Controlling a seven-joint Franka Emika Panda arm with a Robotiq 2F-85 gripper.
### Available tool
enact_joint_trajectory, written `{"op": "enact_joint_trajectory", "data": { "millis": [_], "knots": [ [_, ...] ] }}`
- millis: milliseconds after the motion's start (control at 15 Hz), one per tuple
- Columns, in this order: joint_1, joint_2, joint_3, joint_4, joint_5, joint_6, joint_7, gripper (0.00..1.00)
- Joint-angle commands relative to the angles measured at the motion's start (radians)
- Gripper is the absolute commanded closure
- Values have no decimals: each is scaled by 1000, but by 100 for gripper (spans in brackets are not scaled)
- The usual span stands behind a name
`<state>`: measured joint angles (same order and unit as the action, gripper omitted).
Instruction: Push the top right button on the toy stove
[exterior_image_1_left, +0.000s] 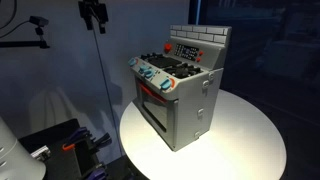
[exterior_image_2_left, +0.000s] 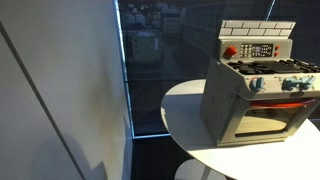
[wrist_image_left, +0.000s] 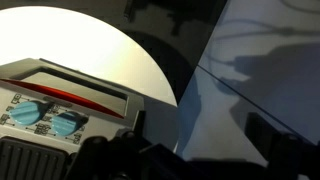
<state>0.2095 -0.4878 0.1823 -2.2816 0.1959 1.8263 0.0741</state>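
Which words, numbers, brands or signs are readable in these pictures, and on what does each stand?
None can be read.
The dark control panel at the back of the grey boxy toy stove carries small pale marks in both exterior views: too small to read.
The teal knobs in the wrist view: no legible marks.
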Motion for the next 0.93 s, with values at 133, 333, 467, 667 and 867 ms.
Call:
{"op": "enact_joint_trajectory", "data": {
  "millis": [133, 333, 467, 667, 867],
  "knots": [
    [-5, 0, 3, 4, 2, -3, -1, 0],
    [-16, 6, 2, 20, -11, -7, 13, 0],
    [-27, 13, 2, 31, -22, -2, 21, 0],
    [-55, 28, -2, 58, -37, 1, 42, 0],
    [-98, 50, 6, 87, -83, 22, 97, 0]
  ]
}}
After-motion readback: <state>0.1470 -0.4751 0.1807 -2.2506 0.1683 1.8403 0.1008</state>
